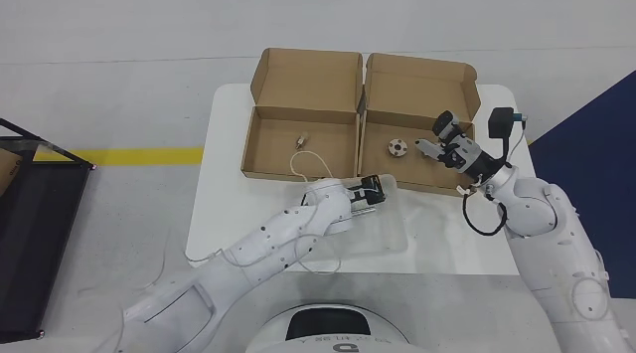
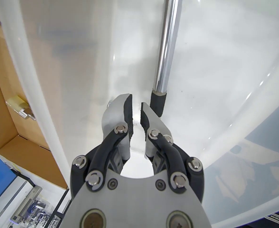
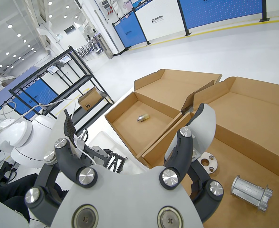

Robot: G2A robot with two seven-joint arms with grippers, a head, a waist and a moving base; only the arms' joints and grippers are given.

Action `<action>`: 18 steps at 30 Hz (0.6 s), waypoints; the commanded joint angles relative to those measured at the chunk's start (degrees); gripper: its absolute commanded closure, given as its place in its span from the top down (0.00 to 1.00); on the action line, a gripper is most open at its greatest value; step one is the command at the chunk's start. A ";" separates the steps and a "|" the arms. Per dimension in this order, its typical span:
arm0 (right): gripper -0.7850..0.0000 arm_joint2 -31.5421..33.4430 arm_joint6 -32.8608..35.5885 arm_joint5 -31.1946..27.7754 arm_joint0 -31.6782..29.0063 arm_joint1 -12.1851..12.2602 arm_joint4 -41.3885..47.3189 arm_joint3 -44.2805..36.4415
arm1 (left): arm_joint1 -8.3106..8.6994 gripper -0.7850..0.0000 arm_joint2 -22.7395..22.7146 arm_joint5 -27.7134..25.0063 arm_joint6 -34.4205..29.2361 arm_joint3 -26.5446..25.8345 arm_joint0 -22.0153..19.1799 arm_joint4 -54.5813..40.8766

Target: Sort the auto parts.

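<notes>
Rod (image 2: 166, 43): where was it?
— Lying in the white bin (image 2: 23, 55), far tip inside the frame. Its long axis ran away from the left gripper (image 2: 136, 112), black end nearest, just beside one finger.
— Touching?
— Could not tell.
— Grippers?
— Left jaws a slit apart, empty. Right gripper (image 3: 135, 122) spread wide, empty, above the right box (image 3: 248, 157).

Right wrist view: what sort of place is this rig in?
Probably a factory or workshop hall: high ceiling with rows of lights, blue-and-white partition panels, a yellow floor line and a black metal rack.
</notes>
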 commanded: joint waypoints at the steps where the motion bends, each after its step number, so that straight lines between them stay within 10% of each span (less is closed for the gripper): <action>1: 1.00 0.00 -0.01 0.00 0.00 0.00 0.01 0.00 | -0.27 0.31 0.29 -0.62 -0.47 0.48 -0.30 -0.29; 18: 1.00 0.00 -0.01 0.00 0.00 0.00 0.01 0.00 | -1.25 0.29 0.47 -7.48 -0.95 3.45 -1.71 -5.03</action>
